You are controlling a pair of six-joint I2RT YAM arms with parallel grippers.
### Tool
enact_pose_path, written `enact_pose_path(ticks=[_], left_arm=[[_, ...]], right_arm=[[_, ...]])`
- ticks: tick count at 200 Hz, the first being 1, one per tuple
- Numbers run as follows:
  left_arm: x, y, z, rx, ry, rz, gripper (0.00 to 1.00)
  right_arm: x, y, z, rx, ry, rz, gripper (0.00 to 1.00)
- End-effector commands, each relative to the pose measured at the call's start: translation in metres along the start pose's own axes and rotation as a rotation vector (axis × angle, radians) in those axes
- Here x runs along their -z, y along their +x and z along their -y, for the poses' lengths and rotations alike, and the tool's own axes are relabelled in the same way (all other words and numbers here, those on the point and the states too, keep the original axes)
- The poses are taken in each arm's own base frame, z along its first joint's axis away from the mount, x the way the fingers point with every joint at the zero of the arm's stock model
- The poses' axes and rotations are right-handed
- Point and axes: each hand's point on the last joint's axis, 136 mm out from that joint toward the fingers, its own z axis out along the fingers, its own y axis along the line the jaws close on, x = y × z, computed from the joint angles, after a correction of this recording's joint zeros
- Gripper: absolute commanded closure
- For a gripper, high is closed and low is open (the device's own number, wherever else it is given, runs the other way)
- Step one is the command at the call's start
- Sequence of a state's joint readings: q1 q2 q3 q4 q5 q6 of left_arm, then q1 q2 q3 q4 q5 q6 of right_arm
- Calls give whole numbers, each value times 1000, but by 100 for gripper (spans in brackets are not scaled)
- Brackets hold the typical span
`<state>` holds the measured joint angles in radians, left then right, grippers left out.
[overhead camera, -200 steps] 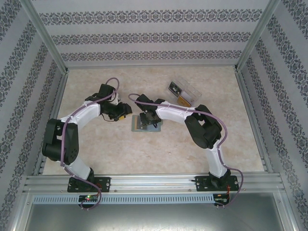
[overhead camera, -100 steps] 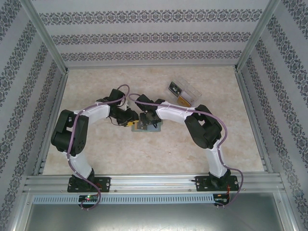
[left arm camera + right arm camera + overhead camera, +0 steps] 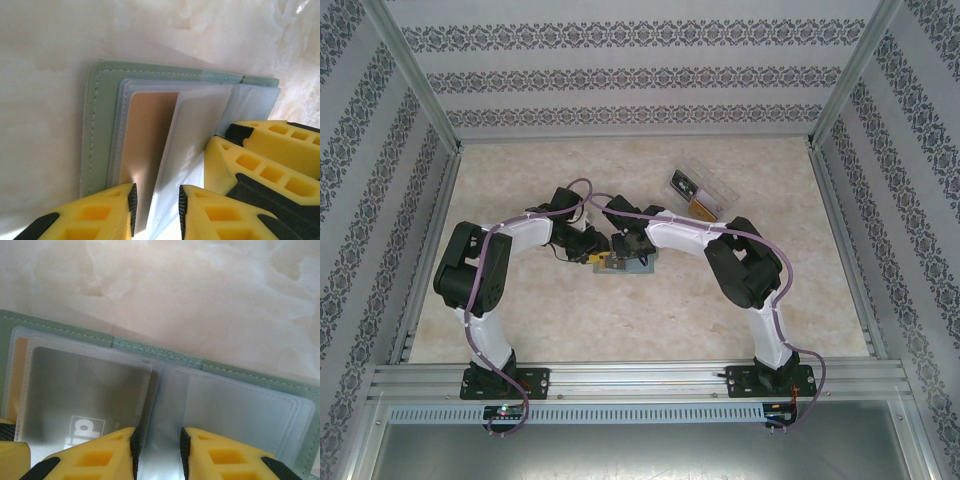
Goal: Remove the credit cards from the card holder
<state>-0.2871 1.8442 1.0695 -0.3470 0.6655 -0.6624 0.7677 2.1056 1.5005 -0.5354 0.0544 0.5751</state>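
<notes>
The grey-green card holder (image 3: 638, 266) lies open on the table, its clear sleeves facing up (image 3: 100, 125) (image 3: 250, 377). A golden-yellow card (image 3: 147, 135) sits in a left-hand sleeve. Over it stands a pale leaf (image 3: 195, 127), lifted at an angle. My left gripper (image 3: 156, 195) (image 3: 599, 252) is open at the holder's left side, with the edges of the golden card and the pale leaf between its fingers. My right gripper (image 3: 158, 436) (image 3: 623, 243) is open over the centre fold, its pads resting on the sleeves. A grey printed card (image 3: 85, 390) shows in the left panel.
A clear plastic box (image 3: 702, 192) with small items lies at the back right of the marble-patterned table (image 3: 540, 310). Metal frame posts and patterned walls close in three sides. The two grippers' yellow fingers (image 3: 260, 155) stand very close together over the holder.
My left arm has moved slightly right and down onto the holder's edge, and its jaws have narrowed. The right arm and the holder have stayed put.
</notes>
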Motion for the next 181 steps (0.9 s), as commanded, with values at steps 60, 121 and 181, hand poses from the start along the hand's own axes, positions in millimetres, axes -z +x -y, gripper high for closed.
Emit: enact_pose_path(ticks=[60,121,181], left_arm=[[-8,-7,17,-19,78,-27,79],[-6,-8,62,-57,236,-32,67],[-20,9,101,-81,309,-80,51]], right_arm=[[18,0,7,-46,-44,17,65],[95,-21,14,-104,-147,199,54],[122,4,51,-204,-115,255,51]])
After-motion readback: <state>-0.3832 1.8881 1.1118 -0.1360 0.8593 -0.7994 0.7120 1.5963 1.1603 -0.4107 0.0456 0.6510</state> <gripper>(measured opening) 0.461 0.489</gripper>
